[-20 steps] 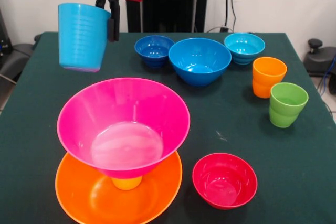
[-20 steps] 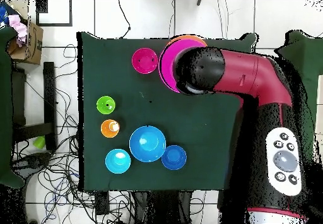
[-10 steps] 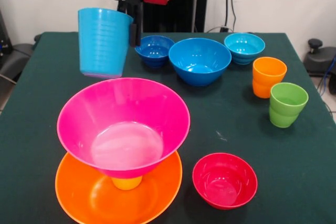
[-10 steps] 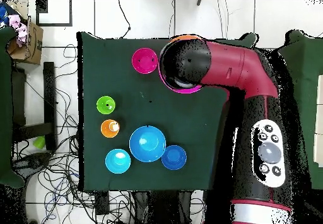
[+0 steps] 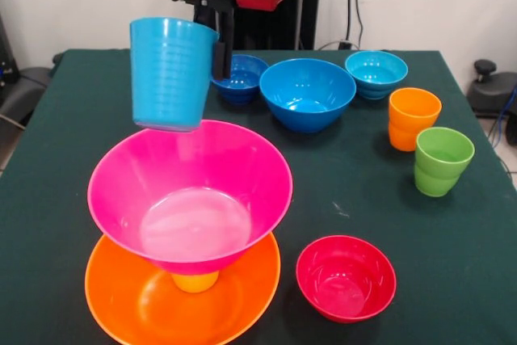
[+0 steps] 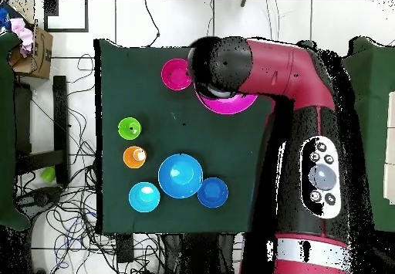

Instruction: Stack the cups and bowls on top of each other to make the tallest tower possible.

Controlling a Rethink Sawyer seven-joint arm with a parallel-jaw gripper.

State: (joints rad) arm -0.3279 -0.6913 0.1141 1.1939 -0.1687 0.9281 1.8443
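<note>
My gripper [image 5: 212,48] is shut on the rim of the light-blue cup [image 5: 170,74], which hangs upright in the air. The cup's base is just above the far left rim of the large pink bowl [image 5: 190,191]. That bowl rests on the yellow cup [image 5: 195,282], which stands in the large orange bowl [image 5: 121,300]; together they form the tower. In the overhead view the arm's head [image 6: 224,66] hides the gripper and the cup, and only an edge of the pink bowl [image 6: 231,106] shows.
The small red bowl [image 5: 346,278] sits to the right of the tower. The green cup [image 5: 443,161] and orange cup [image 5: 414,119] stand at the right. Across the back are the dark blue bowl [image 5: 239,78], medium blue bowl [image 5: 307,93] and cyan bowl [image 5: 376,73].
In the front view the gripper has carried the light-blue cup rightward and slightly down, from beyond the table's left part to above the pink bowl's far rim.
</note>
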